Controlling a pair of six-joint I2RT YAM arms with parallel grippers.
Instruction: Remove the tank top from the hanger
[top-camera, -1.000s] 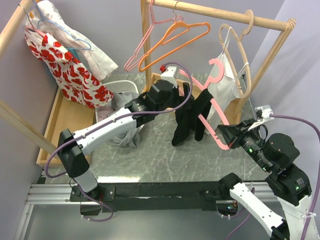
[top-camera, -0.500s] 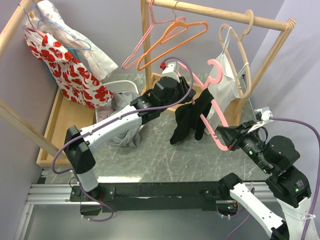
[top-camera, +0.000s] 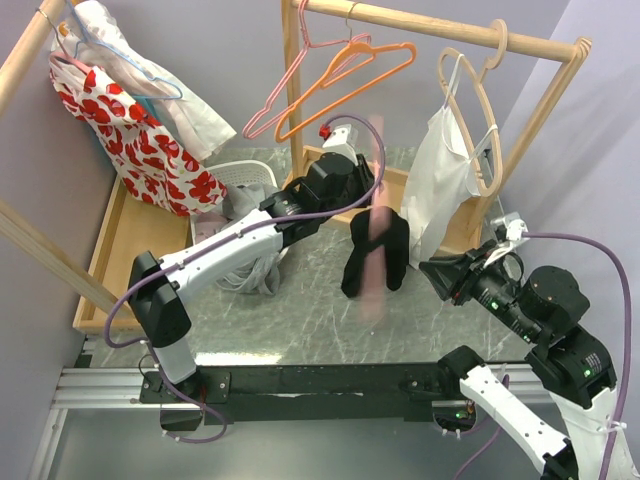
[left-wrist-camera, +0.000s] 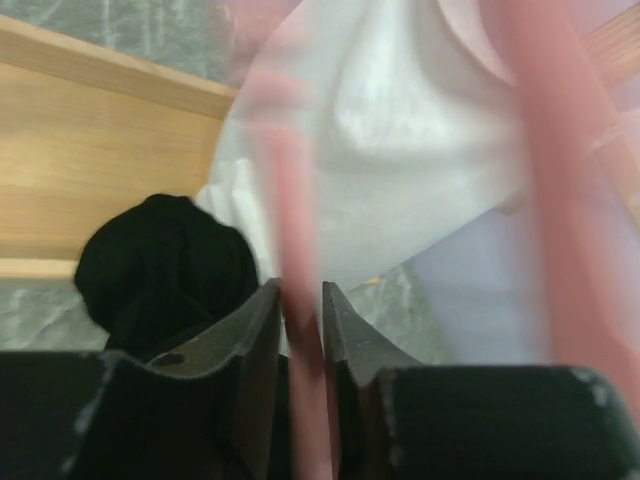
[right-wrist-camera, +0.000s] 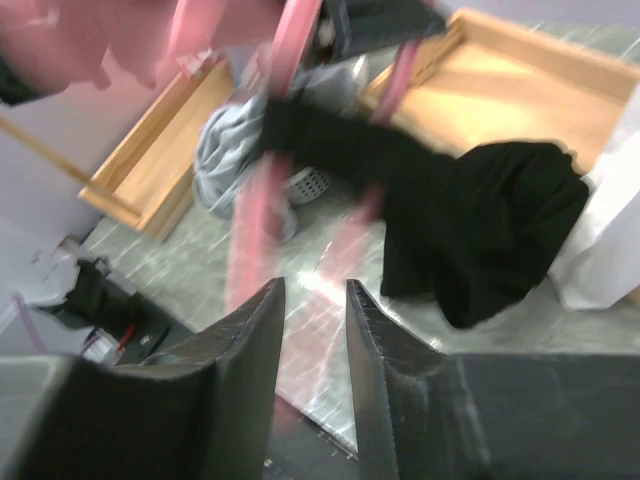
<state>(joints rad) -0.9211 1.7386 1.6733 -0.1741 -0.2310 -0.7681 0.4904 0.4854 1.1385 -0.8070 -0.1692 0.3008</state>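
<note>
Left claw (left-wrist-camera: 300, 300) clamped on blurred pink hanger (left-wrist-camera: 288, 200); black top (top-camera: 390, 250) hangs from it. Right claw (right-wrist-camera: 313, 300) parted, empty.

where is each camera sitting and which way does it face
top: above and behind the bases, looking down on table and rack; left arm and right arm show
left wrist: on the left arm, facing the white top; its fingers flank the blurred hanger
right wrist: on the right arm, facing across the table to the black top; its fingers apart
shared: all see the black top and hanger
</note>
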